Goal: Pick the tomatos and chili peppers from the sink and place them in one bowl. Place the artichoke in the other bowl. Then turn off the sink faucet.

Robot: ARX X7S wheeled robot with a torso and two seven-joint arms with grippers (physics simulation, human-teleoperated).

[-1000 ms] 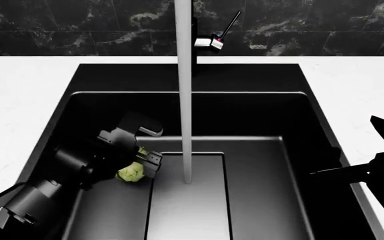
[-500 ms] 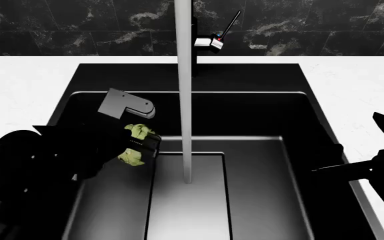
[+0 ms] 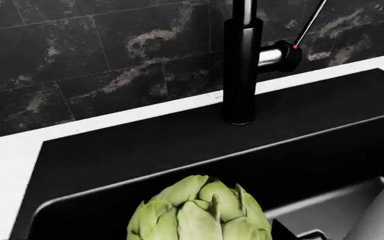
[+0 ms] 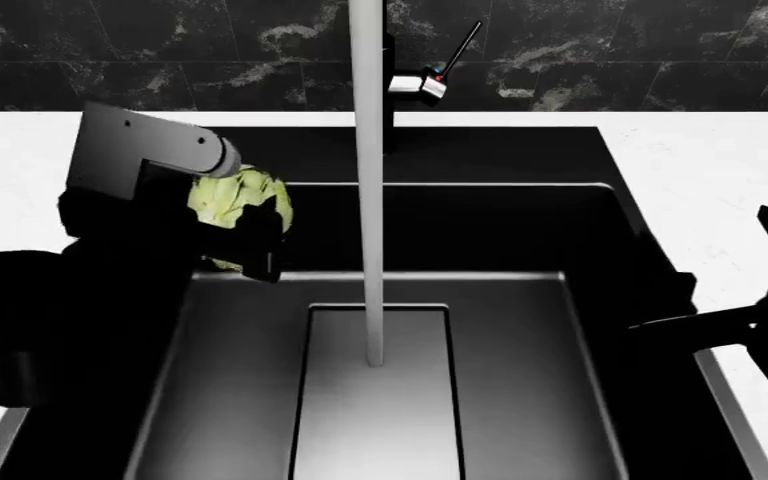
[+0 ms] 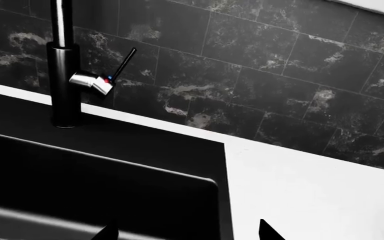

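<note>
The white countertop (image 4: 704,170) spreads to either side of me, backed by a wall of black marbled tiles (image 4: 157,50). Set into the counter is the matte black sink (image 4: 518,330), its recessed rectangular floor panel (image 4: 377,420) lying below my head camera. A pale stream of water (image 4: 373,250) falls straight onto that panel. At the back rim stands the black sink faucet (image 5: 64,75), with its thin lever handle (image 5: 124,62) slanting upward from the metal body that carries the small red and blue mark.

My left arm (image 4: 77,300) is a large dark mass over the left side of the basin, with a grey bracket (image 4: 144,150) at its top. My left gripper (image 4: 244,225) is clenched around the artichoke (image 4: 240,200), which hangs above the sink's back left corner, clear of the basin floor. In the left wrist view the artichoke (image 3: 199,212) shows its overlapping yellow-green leaves close to the lens, with the faucet column behind it.

My right gripper (image 5: 185,232) sits over the sink's right edge; only two dark fingertips (image 5: 269,231) show, set apart with nothing between them.
</note>
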